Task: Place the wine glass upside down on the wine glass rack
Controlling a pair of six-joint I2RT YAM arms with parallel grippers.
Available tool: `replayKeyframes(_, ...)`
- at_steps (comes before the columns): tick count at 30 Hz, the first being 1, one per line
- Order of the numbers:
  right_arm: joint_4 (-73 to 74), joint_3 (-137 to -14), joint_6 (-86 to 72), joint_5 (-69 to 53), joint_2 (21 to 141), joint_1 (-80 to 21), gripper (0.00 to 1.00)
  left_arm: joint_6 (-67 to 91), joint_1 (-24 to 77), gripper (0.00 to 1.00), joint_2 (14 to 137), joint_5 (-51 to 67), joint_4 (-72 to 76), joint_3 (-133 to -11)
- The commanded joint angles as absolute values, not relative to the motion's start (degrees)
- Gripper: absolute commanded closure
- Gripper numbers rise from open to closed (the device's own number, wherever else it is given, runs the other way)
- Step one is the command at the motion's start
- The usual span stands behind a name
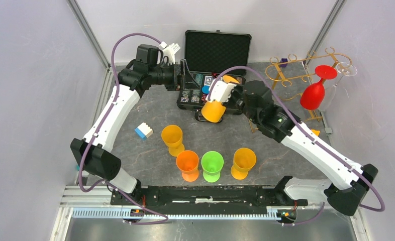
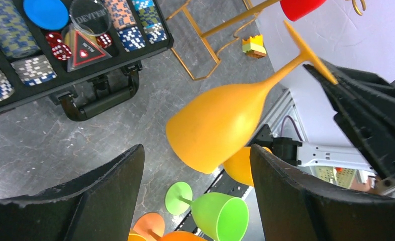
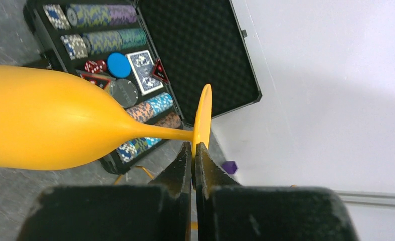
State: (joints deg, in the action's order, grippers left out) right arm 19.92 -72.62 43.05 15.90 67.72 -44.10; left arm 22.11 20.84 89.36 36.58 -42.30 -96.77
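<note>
The job looks about halfway through to me. The right gripper (image 3: 195, 148) has its fingers pressed together on the rim of the flat round foot of a yellow-orange plastic wine glass (image 3: 44, 125). It holds the glass in the air on its side, over the front of the open black case of poker chips (image 1: 218, 47). The bowl points towards the front of the table and the stem runs back to the pinch.

The left gripper (image 2: 195, 153) hangs nearby with its fingers spread wide. The bowl shows beyond them, and from above the gripper seems apart from the glass and holding nothing.

The tall gold wire rack (image 1: 292, 75) stands well off to the right at the back of the grey table (image 1: 150, 110). A red wine glass (image 1: 313, 94) already hangs from it upside down, and a clear one (image 1: 343, 73) seems to hang beside it.

So the glass is picked up and gripped by the foot, which I'd say is the right end for hanging. It has not yet been carried across to the rack, turned bowl-down, and slid onto the top rails by its foot. Four more coloured glasses (image 1: 211, 163) stand near the arms' bases.
</note>
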Motion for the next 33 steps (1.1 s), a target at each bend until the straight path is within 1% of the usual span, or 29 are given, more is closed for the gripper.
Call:
replayKeyframes(1, 16.32, -72.61, 54.08, 24.64, 68.62, -48.62, 1.0, 25.94, 20.24, 0.2, 90.16, 41.84, -40.03, -95.64)
replayKeyframes(7, 7.1, -67.57, 66.61, 34.28, 68.89, -55.02, 1.0, 33.95, 19.23, 0.21, 90.11, 50.24, -30.77, -91.4)
replayKeyframes(11, -3.31, -60.03, 78.18, 38.64, 67.24, -58.86, 1.0, 46.48, 18.54, 0.22, 89.66, 58.14, -14.02, -84.82)
replayKeyframes(14, -11.25, -54.37, 86.8, 40.21, 65.94, -60.8, 1.0, 55.79, 18.53, 0.23, 89.57, 61.33, -2.15, -80.58)
replayKeyframes(16, -11.36, -54.17, 87.92, 40.45, 66.13, -61.5, 1.0, 58.71, 18.54, 0.24, 89.57, 62.24, 2.39, -79.23)
replayKeyframes(19, -11.6, -54.4, 89.38, 42.51, 67.03, -62.85, 1.0, 59.33, 18.63, 0.25, 89.87, 63.22, 3.08, -78.86)
replayKeyframes(26, -11.77, -55.06, 89.83, 42.96, 68.65, -64.83, 1.0, 59.99, 20.09, 0.27, 91.39, 65.24, 3.08, -79.33)
replayKeyframes(30, -10.52, -55.59, 90.67, 43.5, 69.67, -65.99, 1.0, 60.12, 22.12, 0.31, 92.45, 65.95, 3.1, -80.44)
replayKeyframes(33, -10.54, -56.05, 90.8, 44.14, 70.26, -66.57, 1.0, 60.33, 23.33, 0.37, 93.39, 66.2, 3.14, -80.95)
